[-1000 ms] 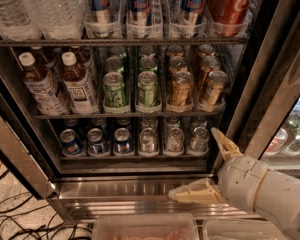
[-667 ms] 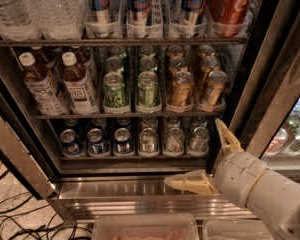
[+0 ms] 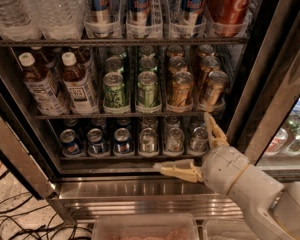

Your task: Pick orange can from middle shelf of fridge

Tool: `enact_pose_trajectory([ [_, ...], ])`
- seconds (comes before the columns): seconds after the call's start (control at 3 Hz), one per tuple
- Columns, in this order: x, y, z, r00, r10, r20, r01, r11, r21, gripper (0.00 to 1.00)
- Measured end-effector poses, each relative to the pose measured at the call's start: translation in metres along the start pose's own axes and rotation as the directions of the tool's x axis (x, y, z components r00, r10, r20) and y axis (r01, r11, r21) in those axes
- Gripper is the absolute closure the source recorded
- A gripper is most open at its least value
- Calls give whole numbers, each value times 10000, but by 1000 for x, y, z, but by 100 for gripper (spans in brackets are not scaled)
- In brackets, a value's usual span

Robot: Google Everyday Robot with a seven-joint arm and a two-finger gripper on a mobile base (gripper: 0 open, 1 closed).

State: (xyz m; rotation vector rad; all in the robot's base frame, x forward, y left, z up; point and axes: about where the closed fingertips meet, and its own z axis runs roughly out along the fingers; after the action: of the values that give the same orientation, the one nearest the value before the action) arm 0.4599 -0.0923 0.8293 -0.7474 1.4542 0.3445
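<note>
The fridge (image 3: 270, 84) stands open before me, steel frame around dark shelves. On the middle shelf (image 3: 135, 115), two lanes of orange cans sit at the right; the front ones are an orange can (image 3: 181, 88) and another (image 3: 213, 87). Green cans (image 3: 114, 89) fill the lanes to their left. My gripper (image 3: 192, 145) is open, its cream fingers spread wide, one pointing up (image 3: 213, 129) and one pointing left (image 3: 174, 169). It hangs empty below the middle shelf, in front of the bottom shelf's right end.
Tea bottles (image 3: 77, 83) stand at the middle shelf's left. The top shelf holds water bottles (image 3: 55, 9), blue-silver cans (image 3: 139, 4) and a red cola can (image 3: 229, 4). The bottom shelf holds silver cans (image 3: 148, 140). Cables (image 3: 20, 224) lie on the floor. A clear bin (image 3: 145, 228) sits below.
My gripper has moved left, closer to the fridge's bottom shelf. Its fingers remain spread. The cans have not moved.
</note>
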Motion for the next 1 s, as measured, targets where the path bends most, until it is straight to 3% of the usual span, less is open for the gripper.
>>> enact_pose_trajectory([
  [0.33, 10, -9, 13, 9943, 494, 950, -517, 9984, 223, 0],
  [0.67, 25, -10, 12, 9871, 1007, 1246, -1043, 9943, 226, 0],
  [1.0, 24, -10, 9, 9912, 866, 996, -901, 9954, 315, 0],
])
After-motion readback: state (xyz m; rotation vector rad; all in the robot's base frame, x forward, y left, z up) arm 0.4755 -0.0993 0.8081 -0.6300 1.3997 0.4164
